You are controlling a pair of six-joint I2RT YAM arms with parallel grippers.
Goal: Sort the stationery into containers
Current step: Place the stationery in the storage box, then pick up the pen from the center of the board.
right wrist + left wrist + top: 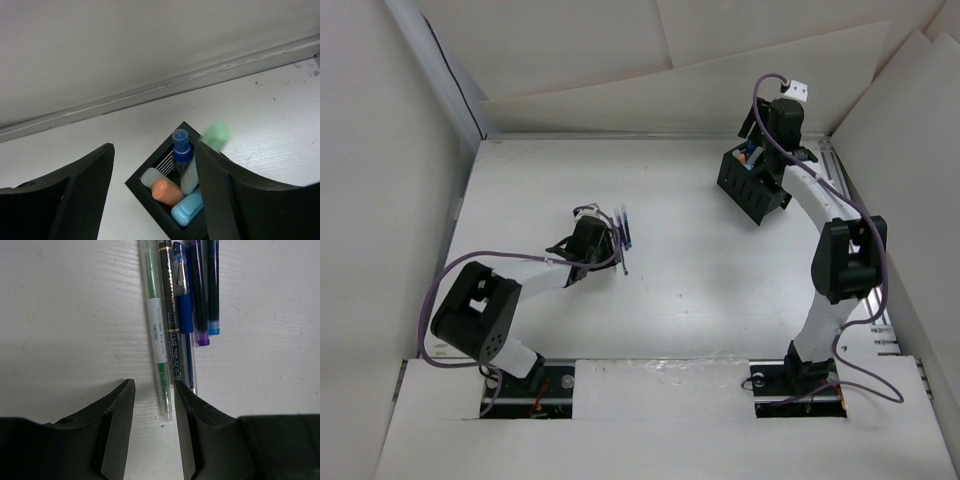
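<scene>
Several thin pens (623, 235) lie side by side on the white table. In the left wrist view they are a clear green pen (159, 335), a dark patterned pen (171, 325), a blue pen (184, 310) and two dark ones with a purple (200, 290) and a blue end (213, 285). My left gripper (152, 425) is open low over the table, and the green pen's tip lies between its jaws. My right gripper (152, 200) is open above the black organizer (145, 203). One compartment holds an orange piece (166, 191), a light blue piece (186, 208), a whitish piece and a blue-capped bottle (181, 146). A blurred green piece (216, 135) shows by the right finger.
The organizer (752, 190) (760, 165) stands at the back right near the rear wall, with my right gripper over it. My left gripper (605, 240) is at mid-left. White walls enclose the table on three sides, and a rail runs along the right edge.
</scene>
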